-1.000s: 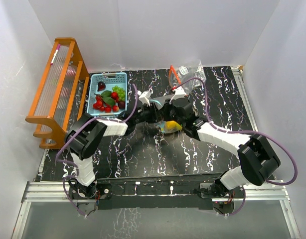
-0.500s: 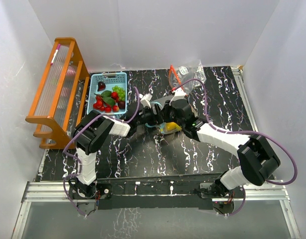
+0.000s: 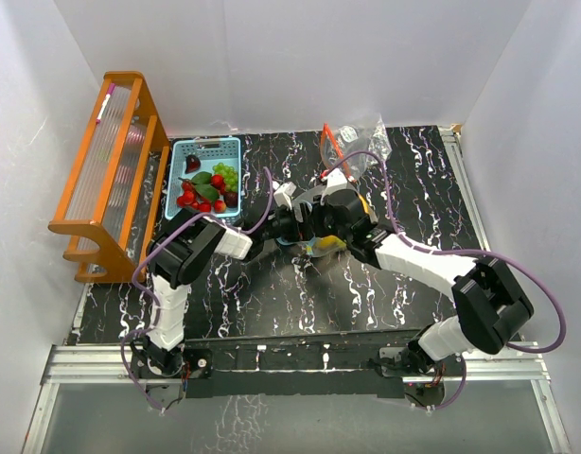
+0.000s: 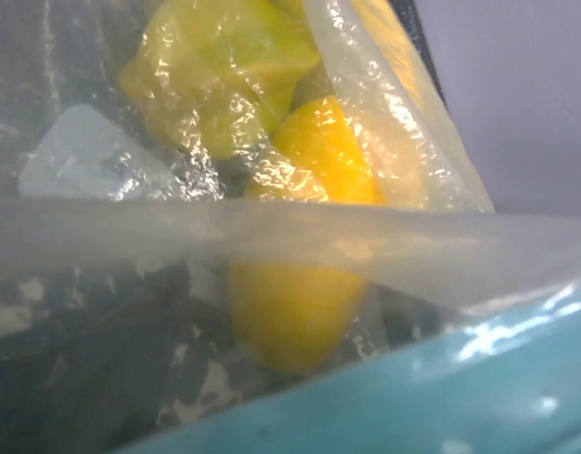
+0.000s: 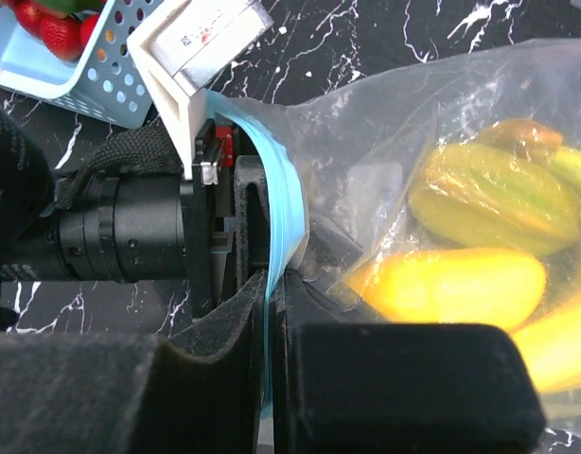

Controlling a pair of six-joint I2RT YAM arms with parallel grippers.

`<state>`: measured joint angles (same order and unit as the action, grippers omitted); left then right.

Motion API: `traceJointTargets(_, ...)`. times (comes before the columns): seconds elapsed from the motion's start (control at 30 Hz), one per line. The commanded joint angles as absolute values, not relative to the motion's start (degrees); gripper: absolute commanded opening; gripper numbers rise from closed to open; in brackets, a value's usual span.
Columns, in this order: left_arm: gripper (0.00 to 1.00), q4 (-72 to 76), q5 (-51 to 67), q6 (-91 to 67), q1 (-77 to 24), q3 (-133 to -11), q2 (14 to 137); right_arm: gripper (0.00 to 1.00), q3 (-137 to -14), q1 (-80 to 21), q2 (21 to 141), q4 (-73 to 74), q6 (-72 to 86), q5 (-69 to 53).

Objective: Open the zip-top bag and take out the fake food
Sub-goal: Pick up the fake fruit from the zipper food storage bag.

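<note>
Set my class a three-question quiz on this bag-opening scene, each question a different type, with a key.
1. True or false: the blue basket holds red strawberries and green grapes.
2. Which colour is the fruit inside the zip-top bag? A red, B yellow, C purple.
3. Fill in: the right gripper pinches the bag's ___ zip strip.
Key: 1 true; 2 B; 3 blue.

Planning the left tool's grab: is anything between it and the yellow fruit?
Yes. Clear film of the zip-top bag lies across the yellow fruit in the left wrist view, above the blue zip strip that the right tool pinches.
</note>
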<state>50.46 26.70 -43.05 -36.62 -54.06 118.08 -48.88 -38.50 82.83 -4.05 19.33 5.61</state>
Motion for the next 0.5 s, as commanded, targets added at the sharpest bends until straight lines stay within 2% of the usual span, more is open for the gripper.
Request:
traceJointTargets(0.0, 0.9, 54.1, 37.4, -42.0, -41.2, -56.1, 120.7, 0.08, -50.7, -39.9, 83.1, -9.4, 15.6, -6.4)
traceJointTargets(0.07, 0.96, 58.3, 38.5, -44.0, -41.2, -55.9, 122.1, 0.08, -50.0, -39.9, 82.4, -10.4, 15.3, -6.7)
traceJointTargets(0.17, 0.92, 62.5, 41.6, -47.9, -41.1, -57.8, 124.9, 0.08, -49.4, -39.4, 80.9, -10.4, 14.8, -6.7)
traceJointTargets(0.2, 0.88, 64.0, 42.5, -48.9, -41.2, -58.3, 125.9, 0.08, -49.2, -39.1, 80.5, -10.3, 14.7, -7.0)
traceJointTargets(0.33, 0.58, 72.8, 45.8, -55.2, -41.2, -58.5, 129.0, 0.08, -48.7, -37.6, 80.2, -10.8, 15.0, -9.6)
traceJointTargets(0.47, 0.44, 71.8, 44.6, -52.9, -41.3, -56.5, 127.8, 0.08, -48.2, -36.3, 80.2, -11.4, 15.9, -10.7)
